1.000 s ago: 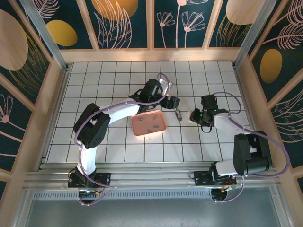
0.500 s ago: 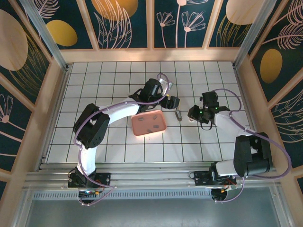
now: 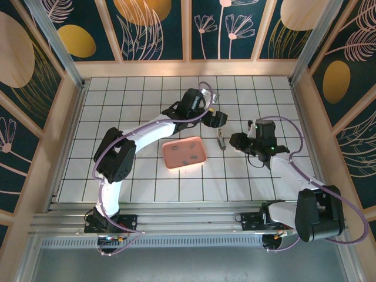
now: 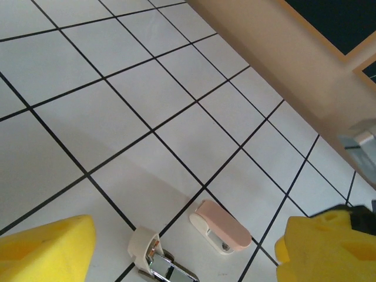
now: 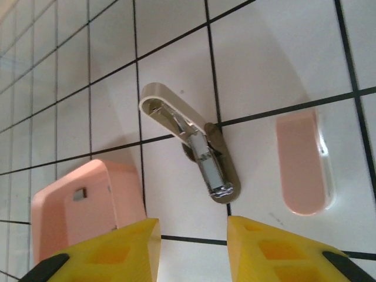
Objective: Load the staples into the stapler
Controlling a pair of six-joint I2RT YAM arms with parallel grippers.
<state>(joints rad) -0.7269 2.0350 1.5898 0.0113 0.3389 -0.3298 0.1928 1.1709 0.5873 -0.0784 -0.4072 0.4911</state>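
Note:
The stapler [image 5: 194, 147] lies on the white tiles with its cream top swung open and the metal channel bare; it is also visible under the left wrist [image 4: 157, 262] and from above [image 3: 221, 141]. My right gripper [image 5: 192, 229] hovers just short of its metal end, open, nothing between the yellow fingers [image 5: 106, 249]. My left gripper [image 4: 185, 249] hangs over the floor beyond the stapler, open wide and empty. The staples [image 3: 187, 154] are small dark strips lying in the pink tray; one [image 5: 79, 194] shows past the tray's wall.
A pink-and-white capsule-shaped piece [image 5: 302, 161] lies on the tiles right beside the stapler [image 4: 223, 226]. The pink tray [image 3: 170, 161] sits left of the stapler, its corner [image 5: 100, 176] close to my right gripper's left finger. Wooden walls [image 4: 294, 76] bound the floor.
My left gripper has lifted back, away from the stapler toward the far wall. My right arm has lifted and drawn back, bringing its gripper slightly left. The stapler and tray stayed put.

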